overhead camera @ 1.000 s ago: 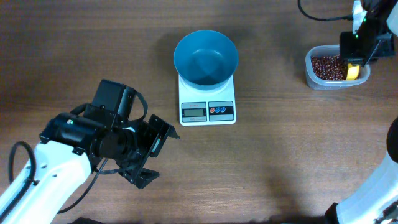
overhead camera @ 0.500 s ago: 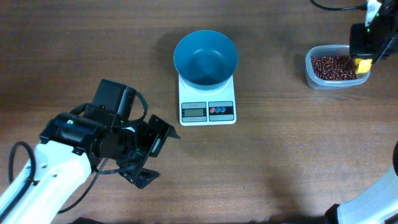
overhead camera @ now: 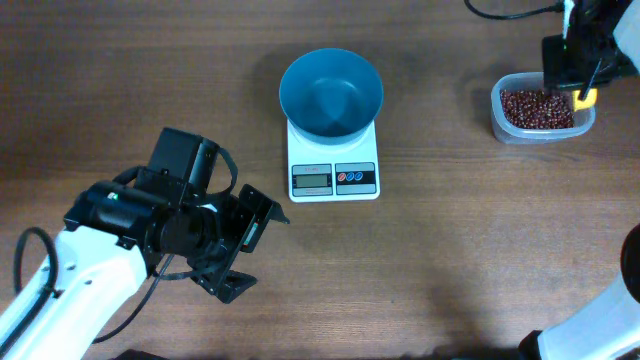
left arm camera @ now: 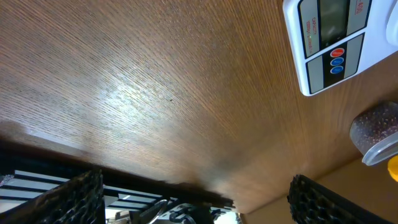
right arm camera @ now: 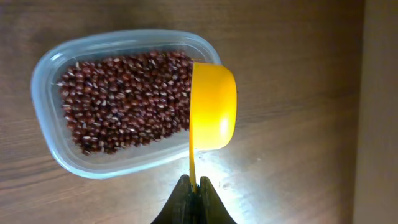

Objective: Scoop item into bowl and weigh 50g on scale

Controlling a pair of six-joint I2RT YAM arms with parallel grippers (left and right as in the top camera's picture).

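The empty blue bowl (overhead camera: 331,93) stands on the white scale (overhead camera: 333,165) at the table's middle; the scale's front also shows in the left wrist view (left arm camera: 336,43). Dark red-brown beans (overhead camera: 535,108) fill a clear tub (overhead camera: 502,125) at the far right, also in the right wrist view (right arm camera: 121,99). My right gripper (right arm camera: 194,185) is shut on the thin handle of a yellow scoop (right arm camera: 212,106), whose cup hangs over the tub's right end. My left gripper (overhead camera: 243,245) is open and empty over bare table at the left.
The tub also shows at the right edge of the left wrist view (left arm camera: 378,130). The table's wooden top (overhead camera: 450,250) runs across the whole overhead view. A black cable (overhead camera: 500,10) of my right arm shows at the far right corner.
My right gripper and the yellow scoop shifted a little over the tub, first right and up, then back left. The left arm has not moved.
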